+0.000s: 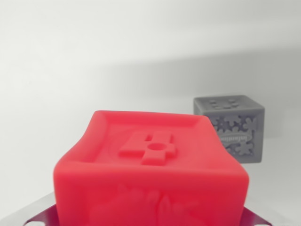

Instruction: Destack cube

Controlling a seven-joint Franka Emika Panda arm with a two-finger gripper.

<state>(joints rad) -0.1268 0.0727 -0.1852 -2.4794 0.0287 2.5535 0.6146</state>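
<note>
**Wrist view: red cube close under the camera, grey cube behind**

The wrist view looks down and forward over a red cube point(150, 174) that fills the lower middle of the picture, very near the camera. Of the gripper point(150, 217) only two metallic fingertips show, one at the lower left corner point(40, 214) and one at the lower right point(256, 219), each just beside a side face of the red cube. The jaws stand about as wide as the cube; whether they press on it or merely flank it cannot be told, since the contact is hidden at the picture's edge.

The red cube has a raised rim around its top face and, in the middle, a raised cross-shaped emblem with a round hole. Its front face bears blurred relief shapes, too soft to make out.

Behind it, toward the wrist view's right, a dark grey cube point(233, 127) sits on the pale surface point(70, 70), well apart. Gear-like reliefs cover its front face and small bumps its top.
</note>
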